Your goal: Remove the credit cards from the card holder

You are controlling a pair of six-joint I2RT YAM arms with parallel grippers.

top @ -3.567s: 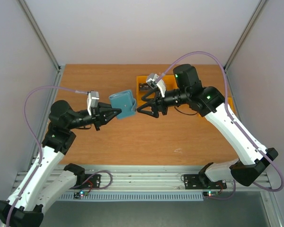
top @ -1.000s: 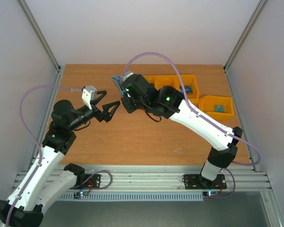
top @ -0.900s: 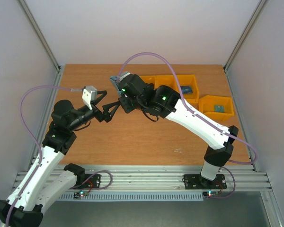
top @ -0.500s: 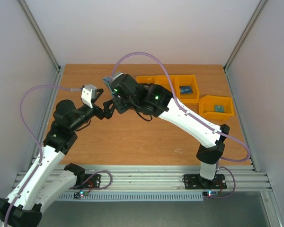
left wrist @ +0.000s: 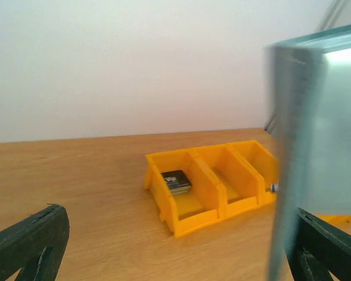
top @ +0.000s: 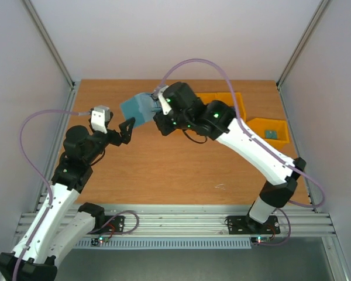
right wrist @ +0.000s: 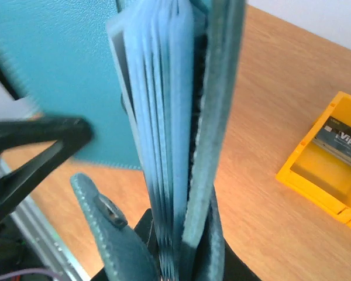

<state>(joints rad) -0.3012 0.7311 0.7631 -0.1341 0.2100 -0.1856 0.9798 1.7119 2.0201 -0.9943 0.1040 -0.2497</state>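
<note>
We hold the card holder [top: 136, 109] aloft.
Right pincer [right wrist: 181, 252] clamps it; left pincer [top: 126, 130] gapes beside it.

The letters "VIP" are seen in white on a dark card [right wrist: 339, 140] lying in a yellow bin [right wrist: 319, 182], right edge of the right wrist frame. No other text can be read.
</note>
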